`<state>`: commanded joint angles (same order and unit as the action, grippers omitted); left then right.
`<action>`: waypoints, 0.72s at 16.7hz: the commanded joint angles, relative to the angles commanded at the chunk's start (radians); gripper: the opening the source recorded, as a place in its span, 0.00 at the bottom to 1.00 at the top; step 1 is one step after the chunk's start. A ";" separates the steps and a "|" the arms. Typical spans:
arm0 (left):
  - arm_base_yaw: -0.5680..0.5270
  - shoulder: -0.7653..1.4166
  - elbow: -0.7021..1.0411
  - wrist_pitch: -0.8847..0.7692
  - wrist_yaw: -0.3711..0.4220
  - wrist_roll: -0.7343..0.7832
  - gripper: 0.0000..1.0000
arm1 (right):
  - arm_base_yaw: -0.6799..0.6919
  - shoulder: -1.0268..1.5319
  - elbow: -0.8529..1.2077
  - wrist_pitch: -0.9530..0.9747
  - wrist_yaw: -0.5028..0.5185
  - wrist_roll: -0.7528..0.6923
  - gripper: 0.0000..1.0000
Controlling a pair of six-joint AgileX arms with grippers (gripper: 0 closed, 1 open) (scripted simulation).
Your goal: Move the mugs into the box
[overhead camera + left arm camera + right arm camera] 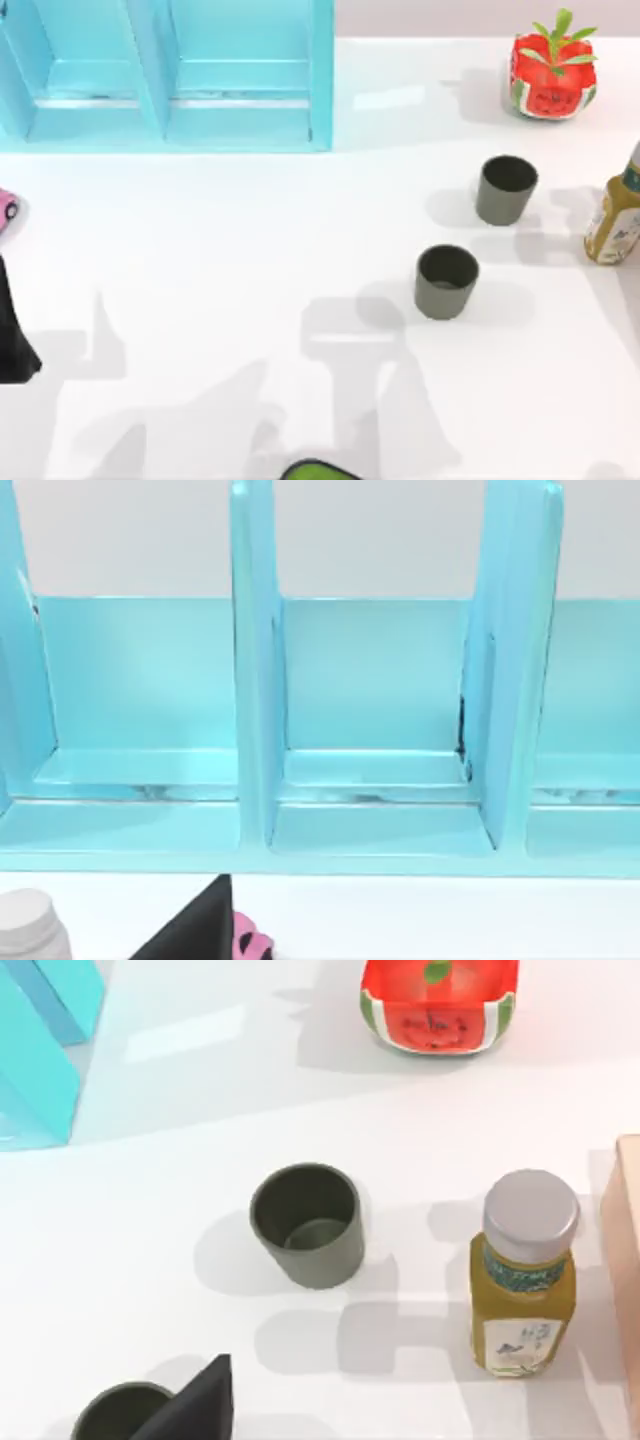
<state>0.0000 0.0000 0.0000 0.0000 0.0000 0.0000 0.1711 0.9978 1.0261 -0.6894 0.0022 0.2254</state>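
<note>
Olive-grey and upright, both mugs stand on the white table (pixel 250 250) at its right side: the nearer mug (pixel 446 281) and the farther mug (pixel 506 189), apart from each other, the farther one near the dressing bottle (pixel 615 215). The turquoise box (pixel 180 80) sits well apart at the rear left, its compartments open. Neither mug is held, so the task looks unstarted. The left gripper (pixel 12 340), at the left edge, shows as a dark shape; whether its jaws are spread cannot be told. The next move probably calls for the right arm to descend over the nearer mug.
</note>
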 joint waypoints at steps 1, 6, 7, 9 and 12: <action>0.000 0.000 0.000 0.000 0.000 0.000 1.00 | 0.015 0.103 0.103 -0.064 0.002 0.016 1.00; 0.000 0.000 0.000 0.000 0.000 0.000 1.00 | 0.078 0.625 0.617 -0.366 0.015 0.081 1.00; 0.000 0.000 0.000 0.000 0.000 0.000 1.00 | 0.089 0.725 0.714 -0.420 0.018 0.090 1.00; 0.000 0.000 0.000 0.000 0.000 0.000 1.00 | 0.108 0.913 0.895 -0.522 0.025 0.106 1.00; 0.000 0.000 0.000 0.000 0.000 0.000 1.00 | 0.134 1.153 1.124 -0.650 0.033 0.123 1.00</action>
<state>0.0000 0.0000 0.0000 0.0000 0.0000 0.0000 0.3053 2.1506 2.1501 -1.3396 0.0352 0.3484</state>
